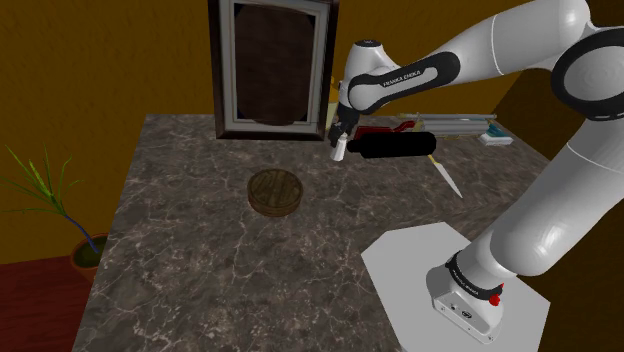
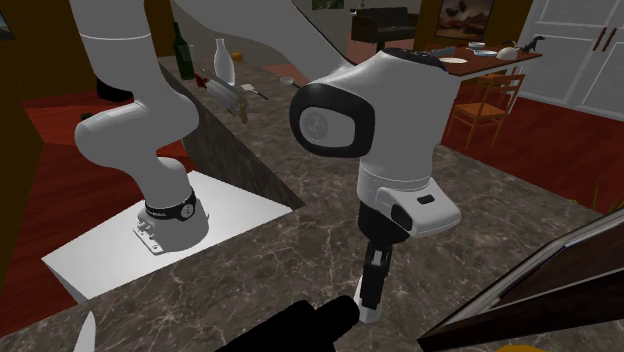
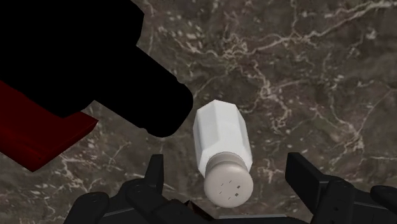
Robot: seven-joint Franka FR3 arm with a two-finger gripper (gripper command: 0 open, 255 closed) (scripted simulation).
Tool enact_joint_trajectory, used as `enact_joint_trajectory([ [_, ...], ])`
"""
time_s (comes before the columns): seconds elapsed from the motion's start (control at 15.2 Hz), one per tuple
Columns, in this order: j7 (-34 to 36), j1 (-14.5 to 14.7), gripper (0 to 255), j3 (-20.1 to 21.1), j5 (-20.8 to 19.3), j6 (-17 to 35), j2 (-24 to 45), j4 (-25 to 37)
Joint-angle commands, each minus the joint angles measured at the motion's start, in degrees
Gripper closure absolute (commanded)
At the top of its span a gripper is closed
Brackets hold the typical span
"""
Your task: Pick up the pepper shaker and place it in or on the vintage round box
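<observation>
Pepper shaker [image 3: 221,141]: white with a grey cap, recorded on the dark marbled counter [image 1: 200,270], between the jaws, which are spread wide and touch neither side of it. The white arm [image 1: 520,60] is extended over the counter. A framed panel [image 1: 272,65] is propped at the far edge. A black bottle-shaped object [image 1: 395,145] lies just beside the shaker. The brown round box [image 1: 275,192] is noted nearby, apart.

The white arm rises from its stand [image 2: 100,265] on the dark marbled worktop [image 2: 500,220]. To the view's right of the stand the black claw [image 2: 372,295] points down, with a white pepper shaker [image 2: 369,314] at its tips and a black cylinder [image 2: 300,328] beside it. Behind the stand are a green bottle [image 2: 183,50] and a white vase [image 2: 222,62].
</observation>
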Motion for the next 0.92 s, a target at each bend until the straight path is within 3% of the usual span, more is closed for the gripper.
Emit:
enact_joint_trajectory([
  [0.0, 0.0, 0.0, 255, 0.0, 0.0, 0.0, 0.0, 0.0],
  [0.59, 0.0, 0.0, 255, 0.0, 0.0, 0.01, 0.01, 0.0],
  [0.86, -0.47, 0.0, 255, 0.07, 0.4, -2.85, -1.65, 1.22],
])
